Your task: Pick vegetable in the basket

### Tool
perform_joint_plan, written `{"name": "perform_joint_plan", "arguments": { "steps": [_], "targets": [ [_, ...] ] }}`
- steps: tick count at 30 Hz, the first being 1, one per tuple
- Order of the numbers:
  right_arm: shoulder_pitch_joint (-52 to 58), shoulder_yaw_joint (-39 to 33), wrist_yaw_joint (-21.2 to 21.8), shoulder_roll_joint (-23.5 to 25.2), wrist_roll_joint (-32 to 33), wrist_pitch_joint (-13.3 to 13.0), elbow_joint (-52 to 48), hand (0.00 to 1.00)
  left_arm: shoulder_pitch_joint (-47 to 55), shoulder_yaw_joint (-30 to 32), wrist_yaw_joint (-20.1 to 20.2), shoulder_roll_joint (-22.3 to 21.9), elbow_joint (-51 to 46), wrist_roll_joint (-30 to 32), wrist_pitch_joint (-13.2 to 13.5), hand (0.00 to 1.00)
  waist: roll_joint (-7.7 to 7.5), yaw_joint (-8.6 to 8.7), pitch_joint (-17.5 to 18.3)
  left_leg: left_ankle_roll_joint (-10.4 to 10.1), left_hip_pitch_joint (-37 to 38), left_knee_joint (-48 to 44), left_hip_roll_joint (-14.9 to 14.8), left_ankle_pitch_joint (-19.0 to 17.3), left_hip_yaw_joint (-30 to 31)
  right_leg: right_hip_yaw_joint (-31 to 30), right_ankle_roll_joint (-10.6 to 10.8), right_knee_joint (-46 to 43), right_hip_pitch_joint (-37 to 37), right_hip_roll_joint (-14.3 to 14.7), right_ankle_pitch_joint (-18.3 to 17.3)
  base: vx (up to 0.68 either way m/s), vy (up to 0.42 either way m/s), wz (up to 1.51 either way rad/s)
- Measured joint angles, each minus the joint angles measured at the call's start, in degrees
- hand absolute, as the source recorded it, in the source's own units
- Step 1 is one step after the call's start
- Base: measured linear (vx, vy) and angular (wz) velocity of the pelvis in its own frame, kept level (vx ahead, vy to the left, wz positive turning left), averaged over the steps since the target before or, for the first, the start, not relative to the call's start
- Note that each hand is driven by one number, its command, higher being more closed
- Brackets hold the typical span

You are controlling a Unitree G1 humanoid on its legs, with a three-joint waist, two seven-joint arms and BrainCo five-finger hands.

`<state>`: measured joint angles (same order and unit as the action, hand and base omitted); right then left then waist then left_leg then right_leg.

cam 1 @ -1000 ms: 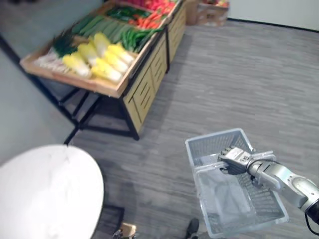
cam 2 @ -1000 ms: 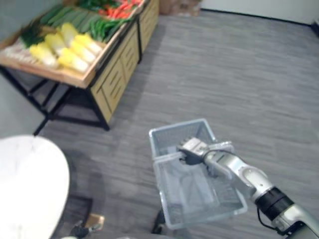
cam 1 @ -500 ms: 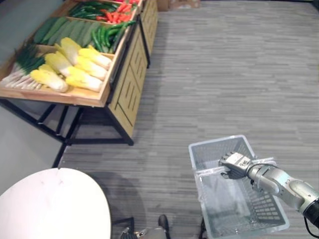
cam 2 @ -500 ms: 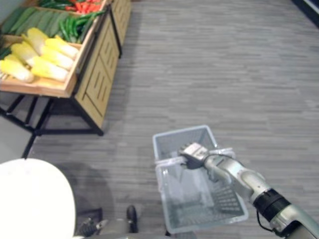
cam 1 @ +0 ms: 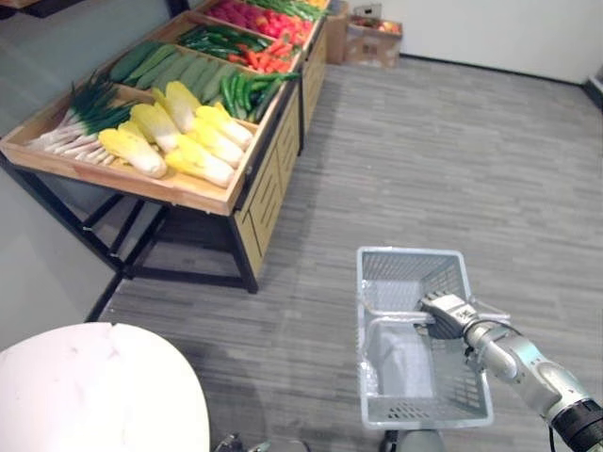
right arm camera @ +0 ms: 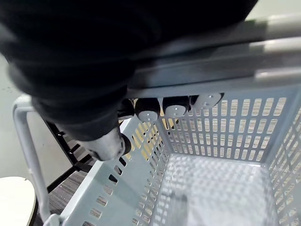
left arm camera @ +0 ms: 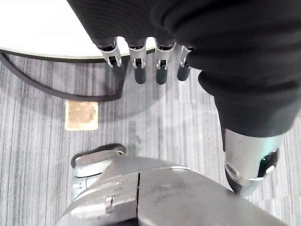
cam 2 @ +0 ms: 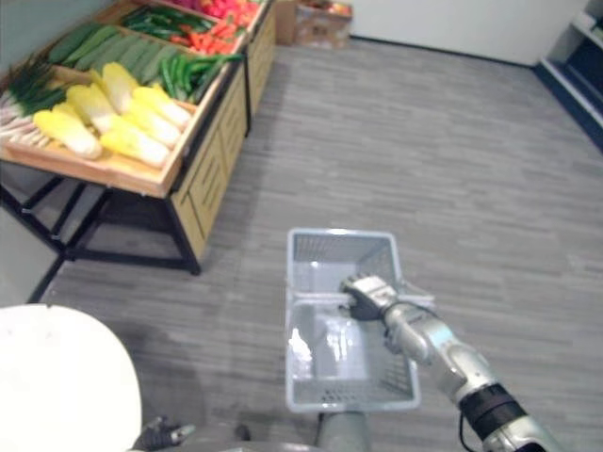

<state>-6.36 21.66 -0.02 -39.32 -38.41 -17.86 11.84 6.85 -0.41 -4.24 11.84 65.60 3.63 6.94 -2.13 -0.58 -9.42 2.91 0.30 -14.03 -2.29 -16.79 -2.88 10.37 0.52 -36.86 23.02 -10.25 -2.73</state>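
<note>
A light grey mesh basket [cam 1: 415, 411] hangs in front of me over the floor. My right hand [cam 1: 448, 313] is shut on its handle [right arm camera: 211, 70], fingers [right arm camera: 164, 106] curled under the bar. The basket's mesh floor [right arm camera: 221, 188] shows bare. The vegetables lie on a wooden stand [cam 1: 179, 193] to the far left: yellow cabbages [cam 1: 179, 141], green onions [cam 1: 75, 122], cucumbers [cam 1: 160, 66], green peppers [cam 1: 243, 89] and carrots [cam 1: 264, 61]. My left hand [left arm camera: 141, 63] hangs low with straight fingers and holds nothing.
A round white table [cam 1: 94, 391] stands at the near left, close under my left hand. A cardboard box [cam 1: 370, 40] sits on the floor past the stand's far end. Grey plank floor stretches between the basket and the stand.
The camera has turned, so the stand now shows fuller and the basket sits squarer to me. My right hand has kept its hold on the handle.
</note>
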Motion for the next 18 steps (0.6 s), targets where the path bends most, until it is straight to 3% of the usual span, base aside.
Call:
{"name": "perform_joint_plan", "arguments": {
  "steps": [1, 2, 4, 6, 7, 9, 11, 12, 13, 14, 16, 18],
  "targets": [
    [0.14, -0.51, -0.01, 0.15, -0.01, -0.01, 0.01, 1.00, -0.32, 0.07, -0.01, -0.07, -0.06, 0.01, 0.01, 0.00, 0.02, 0.22, -0.02, -0.03, -0.03, 0.11, 0.17, -0.21, 0.65, 0.28, 0.45, 3.85, 0.12, 0.42, 0.31, 0.41, -0.058, 0.62],
    [0.72, -2.36, -0.26, 0.62, -0.01, 0.12, 0.26, 1.00, -0.73, 0.15, -0.03, -0.53, -0.20, 0.01, -0.01, 0.00, -0.42, 0.73, 0.12, -0.97, 0.89, 1.98, 1.12, 0.08, 2.26, -0.32, 4.70, 23.48, 0.08, 1.16, 3.56, 0.36, -0.052, 0.54],
    [1.93, -4.24, -0.42, 0.63, -0.07, 0.39, 0.35, 1.00, -0.90, 0.27, -0.04, -0.64, -0.79, 0.02, 0.07, 0.00, -0.69, 0.92, -0.42, -1.77, 2.79, 3.80, 1.97, -0.27, 4.26, -2.10, 6.34, 34.10, -0.02, 0.61, 4.59, 0.36, -0.088, 0.64],
    [2.20, -6.53, -0.89, 1.21, -0.35, 1.60, 0.33, 1.00, -0.82, 0.41, -0.11, -0.70, -0.73, 0.03, 0.05, 0.00, -0.64, 1.28, -1.01, -3.75, 5.92, 5.32, 1.96, -1.50, 6.20, -3.25, 6.30, 34.65, 0.68, -0.11, 4.61, 0.60, -0.257, 0.82],
    [2.51, -7.51, -0.89, 1.60, -1.19, 1.81, 0.26, 1.00, -0.40, 0.89, -0.28, -0.43, -1.02, 0.03, 0.06, 0.00, -0.81, 1.90, -0.85, -5.32, 8.04, 5.69, 1.11, -2.91, 7.84, -3.22, 5.21, 33.23, -0.27, -0.14, 5.30, 0.74, -0.364, 0.89],
    [3.53, -8.49, -0.89, 1.72, -1.64, 2.56, 0.39, 1.00, -0.51, 1.91, -0.79, -0.66, -1.44, 0.05, 0.13, 0.00, 0.97, 1.82, -0.04, -6.56, 7.25, 1.35, -1.79, -3.97, 10.03, -1.57, 4.09, 26.77, 0.87, 1.35, 10.18, 0.56, -0.301, 0.77],
    [3.37, -8.48, -0.77, 1.73, -1.66, 2.59, 0.34, 1.00, -0.14, 2.48, -1.13, -2.17, -1.10, 0.63, 0.40, 0.00, 2.66, 1.15, 0.69, -7.58, 4.10, -7.35, -4.75, -1.95, 9.85, 0.82, 1.17, 22.48, 0.70, 3.53, 7.87, 0.64, -0.375, 0.28],
    [3.16, -8.46, -0.77, 1.73, -1.60, 2.51, 0.33, 1.00, -0.11, 3.13, -1.18, -3.16, -0.51, 1.28, 0.16, 0.00, 2.89, 0.80, 0.82, -8.82, 0.85, -15.07, -5.63, 1.93, 9.74, 1.81, 0.09, 20.57, -0.48, 4.30, 5.74, 0.70, -0.390, 0.15],
    [3.47, -8.46, -0.75, 1.61, -1.60, 2.57, 0.41, 1.00, 0.04, 3.85, -1.08, -3.44, -0.71, 1.25, 0.11, 0.00, 2.92, 0.74, 0.79, -9.48, -3.39, -24.84, -6.02, 9.58, 9.53, 2.80, -0.56, 20.40, -3.15, 4.66, 3.39, 0.57, -0.296, 0.25],
    [3.80, -8.43, -0.75, 1.56, -1.56, 2.62, 0.46, 1.00, 0.06, 4.26, -1.15, -3.42, -0.75, 1.24, 0.16, 0.00, 2.89, 0.51, 0.70, -9.92, -5.48, -29.55, -6.46, 12.59, 9.20, 3.29, -0.87, 20.90, -5.09, 4.69, 2.47, 0.53, -0.254, 0.36],
    [4.70, -8.36, -0.77, 1.55, -1.56, 3.35, 0.96, 1.00, -0.08, 4.63, -1.56, -3.39, -2.80, 1.25, 0.51, 0.00, 2.09, -0.44, 0.18, -6.77, -12.43, -44.04, -9.37, 10.66, 2.10, 4.69, -2.41, 24.75, -13.43, 4.70, 0.94, 0.47, -0.196, 0.30],
    [5.72, -9.32, -0.96, 1.56, -1.47, 3.54, 1.02, 1.00, -0.13, 4.96, -1.67, -3.37, -3.73, 1.25, 0.73, 0.00, 1.66, -1.23, -0.06, -5.15, -16.68, -45.84, -10.57, 9.18, -2.78, 5.71, -2.00, 28.76, -19.09, 4.27, 0.62, 0.39, -0.100, 0.30]
  ]
}}
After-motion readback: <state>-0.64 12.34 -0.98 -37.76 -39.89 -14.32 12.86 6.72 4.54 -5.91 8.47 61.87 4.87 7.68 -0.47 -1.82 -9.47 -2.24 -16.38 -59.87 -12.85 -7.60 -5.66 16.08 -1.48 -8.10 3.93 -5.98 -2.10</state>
